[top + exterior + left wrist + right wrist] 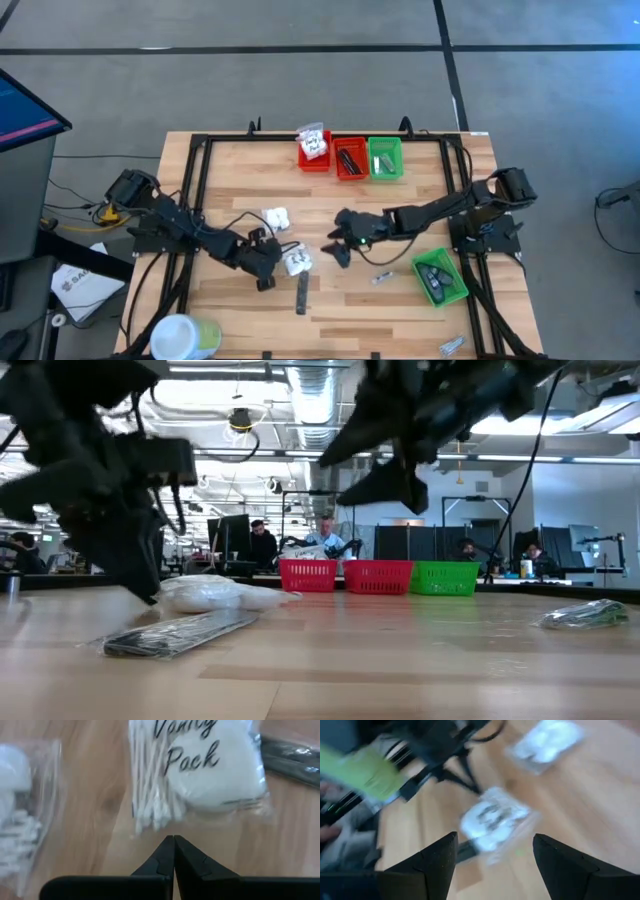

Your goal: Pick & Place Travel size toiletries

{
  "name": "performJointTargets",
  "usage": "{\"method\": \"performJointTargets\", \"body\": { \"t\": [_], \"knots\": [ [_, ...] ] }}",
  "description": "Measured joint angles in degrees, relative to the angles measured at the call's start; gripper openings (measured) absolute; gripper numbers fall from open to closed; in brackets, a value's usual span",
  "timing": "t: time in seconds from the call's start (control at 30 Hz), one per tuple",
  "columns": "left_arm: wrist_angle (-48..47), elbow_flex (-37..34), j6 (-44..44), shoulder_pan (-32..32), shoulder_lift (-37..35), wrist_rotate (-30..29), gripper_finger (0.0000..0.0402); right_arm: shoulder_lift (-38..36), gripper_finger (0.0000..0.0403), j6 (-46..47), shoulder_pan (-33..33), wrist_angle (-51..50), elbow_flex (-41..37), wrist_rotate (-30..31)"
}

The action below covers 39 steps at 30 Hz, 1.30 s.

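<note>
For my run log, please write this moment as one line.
left hand: shut, empty, beside vanity pack | right hand: open, above table

You've got two white packets point(297, 262) point(274, 217) flat mid-counter, a dark stick point(302, 294) just below, a silvery sachet point(381, 278) to the right.

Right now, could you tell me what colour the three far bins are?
Two red, one green; high view.

Centre of frame: left gripper point(266, 283) and right gripper point(338, 254) crowd the vanity packet point(297, 262).
Lower centre: dark stick point(302, 295) lies across the bench point(240, 190).
Top edge: bins point(350, 157) block.
Upper-centre bench: bare, passable.
</note>
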Motion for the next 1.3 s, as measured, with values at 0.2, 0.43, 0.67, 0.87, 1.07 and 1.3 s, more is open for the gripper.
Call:
{"method": "performJointTargets", "body": {
  "t": [0.2, 0.43, 0.67, 0.87, 1.07, 1.3],
  "knots": [
    [2.0, -1.5, -1.2, -0.4, -0.1, -0.6, 0.0001, 7.1, 0.0250, 3.8, -2.1, 3.6, 1.6, -4.5],
    [3.5, -0.8, -1.0, -2.5, -0.9, -1.2, 0.0001, 13.5, 0.0249, 4.9, -5.0, 3.1, 6.8, -12.7],
    [5.7, -0.8, -0.3, -4.4, -1.7, -4.0, 0.0001, 13.9, 0.0249, 6.1, -5.5, -1.1, 6.7, -13.4],
    [9.4, -0.8, 2.1, -3.6, -0.9, -4.3, 0.0001, 13.9, 0.0249, 6.6, -5.6, -1.0, 6.6, -12.0],
    [10.6, -0.9, 2.4, -3.1, 0.7, -3.5, 0.0001, 13.9, 0.0249, 6.8, -5.4, -1.1, 6.6, -12.0],
    [11.1, -0.9, 2.2, -3.0, 2.5, -2.9, 0.0001, 14.1, 0.0249, 7.7, -5.1, -1.0, 6.6, -11.9]
  ]
}}
